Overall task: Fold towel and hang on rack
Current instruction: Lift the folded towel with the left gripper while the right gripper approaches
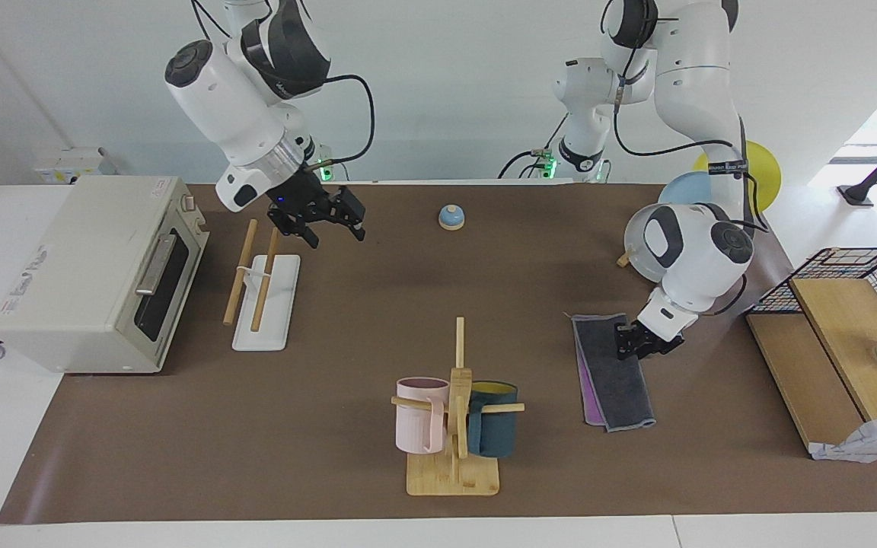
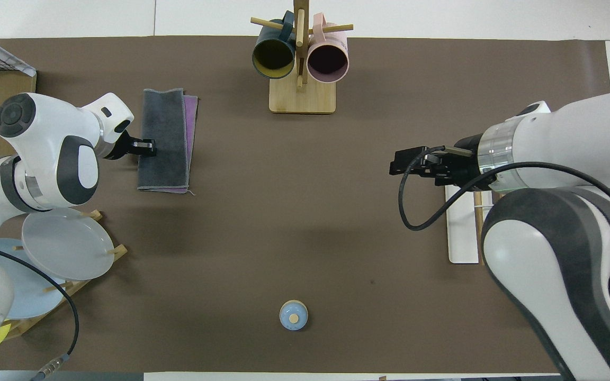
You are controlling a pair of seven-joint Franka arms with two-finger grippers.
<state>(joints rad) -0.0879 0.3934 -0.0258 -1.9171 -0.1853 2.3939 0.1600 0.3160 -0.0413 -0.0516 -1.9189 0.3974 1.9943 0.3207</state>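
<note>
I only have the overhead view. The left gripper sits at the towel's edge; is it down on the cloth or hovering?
Observer: The facing view shows the left gripper down low, on the edge of the folded towel toward the left arm's end.
Operator: The right arm hides most of the rack. Anything hanging there?
Observer: No, both rods are bare.
Operator: Is the right gripper touching it?
Observer: No, it hangs open in the air beside the rack.
</note>
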